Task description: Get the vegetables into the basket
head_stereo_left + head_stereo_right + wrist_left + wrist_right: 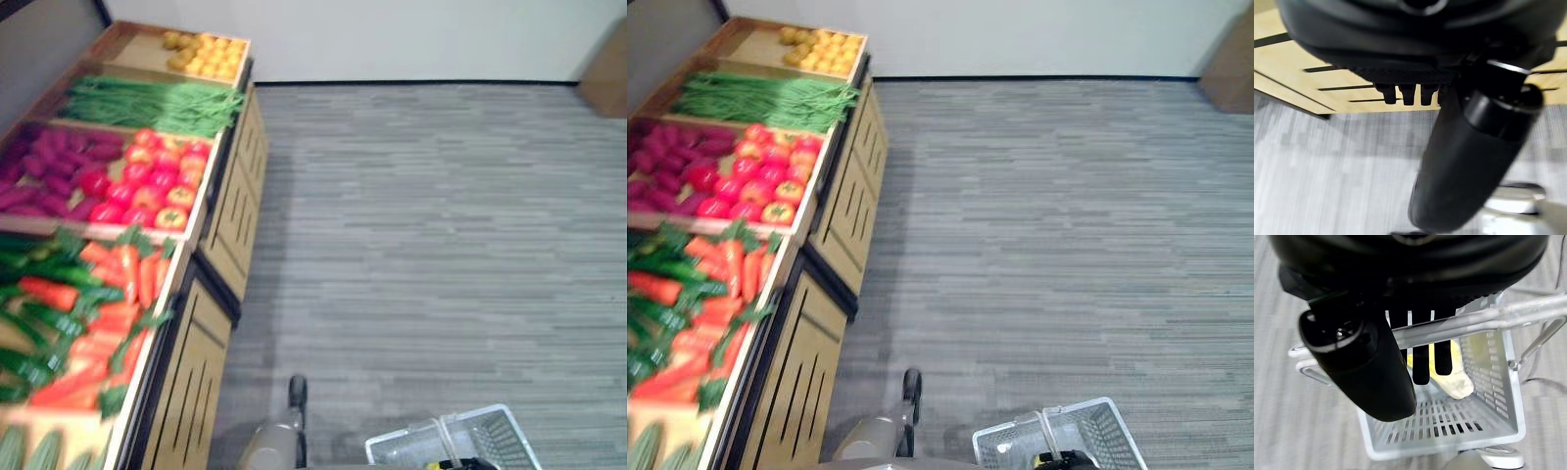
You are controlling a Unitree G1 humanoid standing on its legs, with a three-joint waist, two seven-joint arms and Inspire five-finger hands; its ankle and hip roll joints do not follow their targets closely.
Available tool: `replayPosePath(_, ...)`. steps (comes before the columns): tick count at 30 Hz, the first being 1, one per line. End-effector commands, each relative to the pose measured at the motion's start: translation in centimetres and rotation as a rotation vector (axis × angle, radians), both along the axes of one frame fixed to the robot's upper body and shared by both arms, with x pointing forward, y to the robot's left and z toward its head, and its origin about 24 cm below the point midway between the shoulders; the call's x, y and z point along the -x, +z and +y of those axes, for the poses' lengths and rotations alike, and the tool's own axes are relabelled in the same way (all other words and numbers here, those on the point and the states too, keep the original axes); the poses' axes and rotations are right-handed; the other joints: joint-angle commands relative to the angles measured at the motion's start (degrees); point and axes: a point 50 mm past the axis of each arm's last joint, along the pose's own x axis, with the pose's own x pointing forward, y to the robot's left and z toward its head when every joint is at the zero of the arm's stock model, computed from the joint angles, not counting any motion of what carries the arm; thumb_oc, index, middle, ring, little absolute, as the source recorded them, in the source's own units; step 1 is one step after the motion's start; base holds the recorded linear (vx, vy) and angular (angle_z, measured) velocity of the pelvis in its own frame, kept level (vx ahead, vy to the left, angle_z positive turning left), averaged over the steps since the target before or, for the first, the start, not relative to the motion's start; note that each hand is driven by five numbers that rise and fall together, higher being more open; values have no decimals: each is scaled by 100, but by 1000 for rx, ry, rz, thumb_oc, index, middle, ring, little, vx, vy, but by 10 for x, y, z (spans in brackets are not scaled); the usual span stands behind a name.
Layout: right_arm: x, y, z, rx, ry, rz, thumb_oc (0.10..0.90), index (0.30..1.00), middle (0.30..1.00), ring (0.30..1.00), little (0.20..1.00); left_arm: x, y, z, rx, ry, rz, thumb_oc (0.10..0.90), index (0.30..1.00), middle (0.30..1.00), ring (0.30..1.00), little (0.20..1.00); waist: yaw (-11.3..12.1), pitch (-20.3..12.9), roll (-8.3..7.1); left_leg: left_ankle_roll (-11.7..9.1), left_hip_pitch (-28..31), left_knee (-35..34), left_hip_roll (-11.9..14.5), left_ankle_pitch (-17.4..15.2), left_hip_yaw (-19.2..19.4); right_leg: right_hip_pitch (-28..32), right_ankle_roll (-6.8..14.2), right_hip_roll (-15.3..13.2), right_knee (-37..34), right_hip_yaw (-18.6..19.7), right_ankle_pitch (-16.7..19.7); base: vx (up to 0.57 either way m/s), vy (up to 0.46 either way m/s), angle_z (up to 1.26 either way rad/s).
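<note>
Nearest, right hand (1400, 347) with fingers curled round the metal handle (1484, 320) of the light grey plastic basket (1449, 426), a pale item (1457, 382) inside. Left hand (1459, 161) hangs beside the wooden stand (196, 382), fingers relaxed, empty. Carrots (122, 294) lie up and left, nearer the left hand, long axes mixed; tomatoes (147, 186) and green beans (147, 103) farther. Open carpet (441, 245) lies right.

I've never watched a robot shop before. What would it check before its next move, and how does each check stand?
1. Basket held: ok, right robot hand is curled round its handle.
2. Left robot hand free: ok, holds nothing.
3. Vegetables within reach: cannot tell; carrots lie on the stand to the left.
4. Room in basket: ok, one pale item inside.
</note>
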Motion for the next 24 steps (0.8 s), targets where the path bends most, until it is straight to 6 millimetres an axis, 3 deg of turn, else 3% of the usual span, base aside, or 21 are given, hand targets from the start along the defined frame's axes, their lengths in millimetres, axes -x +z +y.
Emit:
replayPosePath(1,-56,18,-7,41,109,-188,400,300,300,300,300,-39,7,13,-58,-43,-117,900,1000,1000,1000,1000,141,-55,-122,-420,-366,52,-76,-193,-178,331,253,-880,229,-334,2954,409,276,-10)
replayPosePath(3,-61,19,-4,38,104,-206,400,300,300,300,300,-61,12,13,-61,-53,-196,900,1000,1000,1000,1000,-2,104,-1,-258,47,52,-182,-427,-346,58,119,-930,1130,-514,3147,424,271,25)
replayPosePath(5,-62,18,-1,25,73,-224,400,300,300,300,300,-76,15,11,-55,-59,-251,900,1000,1000,1000,1000,-162,251,147,-141,356,52,-243,-613,-573,-429,29,-1018,1833,-618,3073,293,182,79)
replayPosePath(6,-62,18,-1,25,73,-224,400,300,300,300,300,-76,15,11,-55,-59,-251,900,1000,1000,1000,1000,-162,249,148,-141,354,52,-241,-613,-573,-431,29,-1017,1832,-618,3074,418,115,77)
replayPosePath(7,-59,17,3,11,58,-223,400,300,300,300,300,-93,19,8,-52,-109,-294,900,1000,1000,1000,1000,-328,461,296,-133,759,52,-235,-827,-893,-1216,-212,-997,1787,-819,2095,309,49,74)
replayPosePath(8,-59,17,2,12,58,-223,400,300,300,300,300,-93,19,7,-51,-109,-294,900,1000,1000,1000,1000,-333,455,310,-137,750,52,-220,-822,-902,-1214,-219,-982,1767,-833,2108,398,18,55)
replayPosePath(9,-58,16,3,8,50,-219,400,300,300,300,300,-99,20,7,-53,-133,-303,900,1000,1000,1000,1000,-380,511,353,-182,859,52,-186,-872,-996,-1380,-298,-978,1386,-1000,1781,273,-156,42)
replayPosePath(10,-58,15,5,0,44,-216,400,300,300,300,300,-102,21,5,-57,-174,-300,900,1000,1000,1000,1000,-475,579,325,-286,1041,52,-177,-989,-1133,-1471,-241,-861,180,-998,1589,273,-154,47)
replayPosePath(11,-59,15,5,1,44,-216,400,300,300,300,300,-102,21,5,-57,-174,-300,900,1000,1000,1000,1000,-476,573,338,-288,1030,52,-163,-983,-1136,-1463,-245,-845,143,-1007,1616,296,-198,61)
replayPosePath(13,-57,14,7,-11,30,-210,400,300,300,300,300,-102,20,3,-57,-215,-282,900,1000,1000,1000,1000,-571,566,245,-366,1187,52,-218,-1143,-1261,-1499,-37,-581,-1321,-692,1857,266,-158,57)
replayPosePath(15,-55,13,6,-11,17,-205,400,300,300,300,300,-99,19,4,-62,-259,-256,900,1000,1000,1000,1000,-678,546,194,-422,1341,52,-241,-1233,-1393,-1551,124,-362,-2024,-304,2143,311,-145,45)
replayPosePath(19,-44,11,3,-11,-2,-181,400,300,300,300,300,-88,16,4,-55,-268,-219,900,1000,1000,1000,1000,-635,413,161,-425,1439,52,-253,-1286,-1475,-1134,60,-350,-2306,-308,2136,191,-120,65)
replayPosePath(20,-41,11,0,-9,-15,-176,400,300,300,300,300,-80,14,5,-56,-245,-195,900,1000,1000,1000,1000,-654,330,171,-437,1466,52,-245,-1259,-1568,-933,-19,-264,-2483,-153,2134,79,-91,9)
replayPosePath(24,-33,10,-7,5,-31,-151,400,300,300,300,300,-61,10,9,-53,-182,-146,900,1000,1000,1000,1000,-607,219,183,-492,1594,52,-175,-1284,-1643,-665,-95,-215,-2612,-266,2096,122,-143,1)
